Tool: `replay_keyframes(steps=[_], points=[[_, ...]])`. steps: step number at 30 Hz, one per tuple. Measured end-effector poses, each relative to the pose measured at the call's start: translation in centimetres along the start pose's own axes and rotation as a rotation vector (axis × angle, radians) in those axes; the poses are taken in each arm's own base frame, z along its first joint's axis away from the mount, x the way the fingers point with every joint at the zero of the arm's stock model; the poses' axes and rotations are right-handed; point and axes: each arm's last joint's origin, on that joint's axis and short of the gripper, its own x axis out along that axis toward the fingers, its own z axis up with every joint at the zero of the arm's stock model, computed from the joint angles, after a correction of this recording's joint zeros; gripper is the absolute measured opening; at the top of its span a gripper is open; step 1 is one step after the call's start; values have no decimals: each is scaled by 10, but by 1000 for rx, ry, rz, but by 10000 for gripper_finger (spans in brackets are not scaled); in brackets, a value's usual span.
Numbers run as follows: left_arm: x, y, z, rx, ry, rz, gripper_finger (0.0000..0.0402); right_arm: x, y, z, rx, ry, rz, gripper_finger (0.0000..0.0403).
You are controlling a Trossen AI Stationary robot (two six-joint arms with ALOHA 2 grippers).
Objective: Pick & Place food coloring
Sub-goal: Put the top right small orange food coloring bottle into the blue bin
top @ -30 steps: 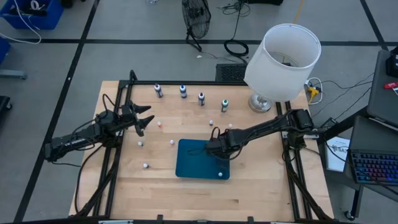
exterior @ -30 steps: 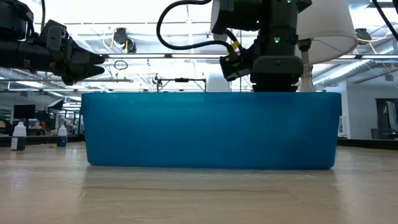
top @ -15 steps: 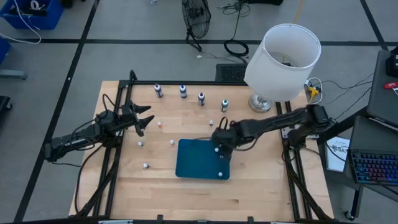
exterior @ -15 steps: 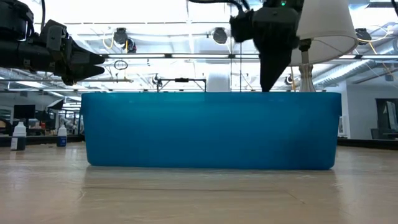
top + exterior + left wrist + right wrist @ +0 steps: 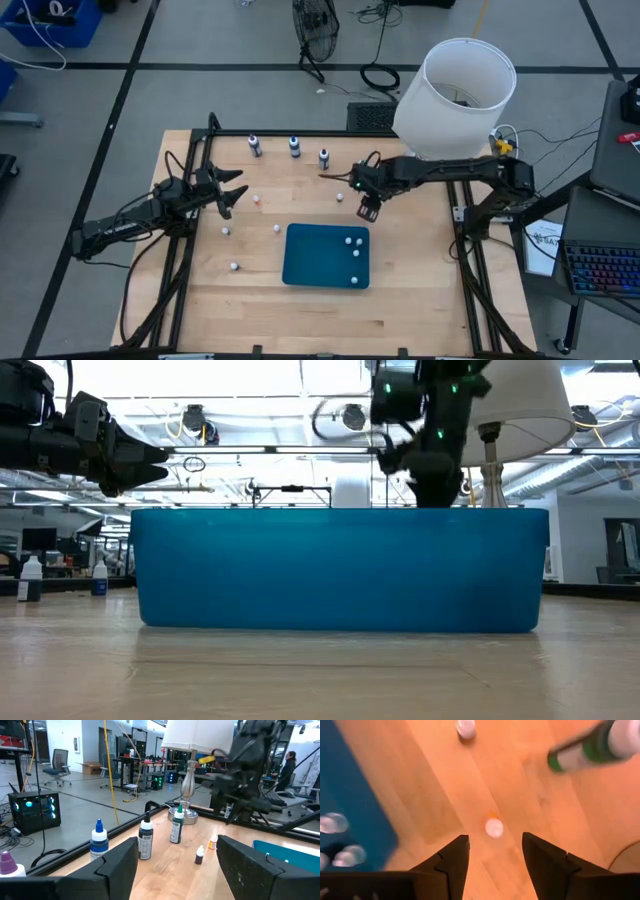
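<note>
- Four food coloring bottles (image 5: 355, 253) stand inside the blue tray (image 5: 310, 262). They are tiny, and from above only their round whitish caps show. Three cluster near the tray's far right corner and one sits alone by its near right corner.
- More of these tiny bottles are scattered on the wood. One (image 5: 340, 196) is just beyond the tray's far edge, and others (image 5: 226, 230) are spread to the tray's left.
- In the left wrist view, one tiny bottle (image 5: 199, 855) shows a dark body under a pale pointed cap.
- The blue tray is rectangular with rounded corners and a smooth, glossy low wall (image 5: 340, 570).
- The right gripper (image 5: 367, 208) hovers over bare wood beyond the tray's far right corner. Its dark fingers (image 5: 451, 862) are spread and hold nothing, and a white cap (image 5: 494, 827) stands on the planks below them.
- A green-banded taller bottle (image 5: 590, 747) is near that gripper.
- Three taller bottles (image 5: 294, 147) with slim cylindrical bodies line the table's far edge.
- The left gripper (image 5: 236, 194) waits over the table's left side with its fingers parted and empty.
- The table (image 5: 420, 290) is pale wood plank with a smooth surface.
- A lamp (image 5: 460, 95) with a white drum shade stands at the far right corner.
</note>
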Motion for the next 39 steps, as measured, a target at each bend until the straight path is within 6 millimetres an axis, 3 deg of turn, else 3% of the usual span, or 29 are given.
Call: replay_keyframes(steps=[6,15,39], points=[[0,0,0,0,0,0,269,26,-14,-13,33,43,0,185],[0,0,0,0,0,0,269,50,-15,-23,27,-19,17,185],[0,0,0,-1,0,0,269,54,-9,-21,28,-93,39,179]])
